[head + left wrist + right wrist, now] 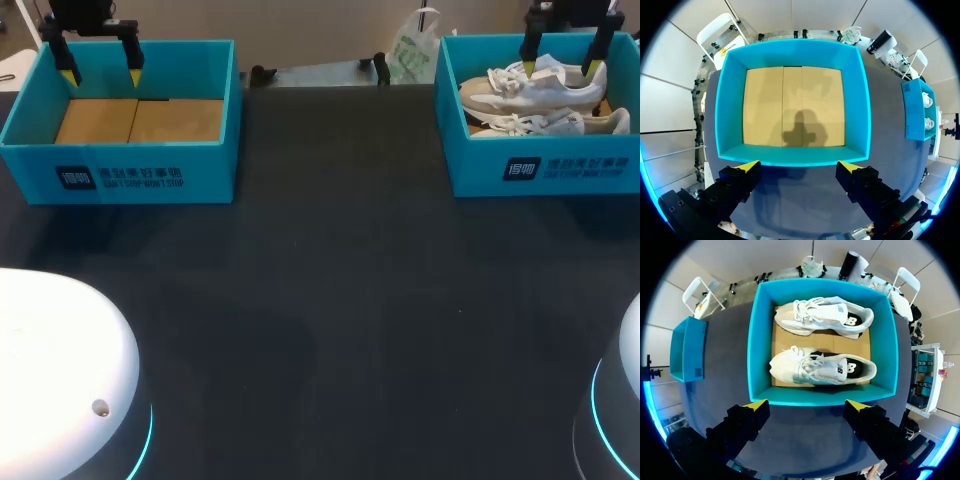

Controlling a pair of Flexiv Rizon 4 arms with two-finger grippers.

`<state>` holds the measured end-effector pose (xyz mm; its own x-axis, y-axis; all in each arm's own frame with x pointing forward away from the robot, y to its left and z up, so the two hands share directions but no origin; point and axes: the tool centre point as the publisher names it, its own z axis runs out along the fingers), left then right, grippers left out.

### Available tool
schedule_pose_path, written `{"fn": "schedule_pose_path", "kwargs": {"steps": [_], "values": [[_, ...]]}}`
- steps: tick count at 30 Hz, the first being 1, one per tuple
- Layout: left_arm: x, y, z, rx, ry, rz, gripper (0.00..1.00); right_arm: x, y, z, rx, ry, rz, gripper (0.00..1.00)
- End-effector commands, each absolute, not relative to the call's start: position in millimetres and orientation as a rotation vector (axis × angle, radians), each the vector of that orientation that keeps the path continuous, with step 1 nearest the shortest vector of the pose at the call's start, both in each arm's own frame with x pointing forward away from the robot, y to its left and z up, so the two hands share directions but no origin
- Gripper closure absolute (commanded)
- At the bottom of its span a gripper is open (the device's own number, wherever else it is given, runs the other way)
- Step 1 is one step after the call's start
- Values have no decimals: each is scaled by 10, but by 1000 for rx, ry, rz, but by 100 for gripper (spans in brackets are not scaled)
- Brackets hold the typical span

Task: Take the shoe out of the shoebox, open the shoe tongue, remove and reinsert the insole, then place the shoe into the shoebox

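The right end effector (806, 405) hangs open, its fingers spread wide with nothing between them, above the near wall of the right shoebox (756, 345). Ahead of and below it two white shoes lie side by side inside that box. The nearer shoe (822, 367) is just past the fingertips, and the farther shoe (826, 317) lies beyond it near the far wall. The left end effector (799, 166), also open and holding nothing, hovers over the near wall of the left shoebox (729, 105), well apart across the dark tabletop (340, 260). The task seems to be at its first step, as no shoe is out yet. The next move probably calls for the right arm to descend, straddle the nearer shoe and close on it.
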<state>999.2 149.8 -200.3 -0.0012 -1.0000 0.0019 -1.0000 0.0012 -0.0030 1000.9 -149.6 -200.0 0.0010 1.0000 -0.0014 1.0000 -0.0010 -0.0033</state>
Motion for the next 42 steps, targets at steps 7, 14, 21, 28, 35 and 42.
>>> {"fn": "schedule_pose_path", "kwargs": {"steps": [7,14,21,28,35,42], "values": [[9992,1498,-2002,-2220,2222,-4,0,10006,-1498,-2000,-2221,-2220,3,0],[9992,1498,-2002,-2220,2222,-4,0,10006,-1498,-2000,-2221,-2220,3,0],[9992,1498,-2002,-2220,2222,-4,0,10053,-1771,-1998,-2238,-2237,-38,0],[9992,1498,-2002,-2220,2222,-4,0,10089,-2021,-2070,-2233,-2294,-27,0],[9992,1498,-2002,-2220,2222,-4,0,10148,-2230,-2229,-2240,-2319,17,0],[9992,1498,-2002,-2220,2222,-4,0,10222,-2517,-2375,-2261,-2308,8,0]]}}
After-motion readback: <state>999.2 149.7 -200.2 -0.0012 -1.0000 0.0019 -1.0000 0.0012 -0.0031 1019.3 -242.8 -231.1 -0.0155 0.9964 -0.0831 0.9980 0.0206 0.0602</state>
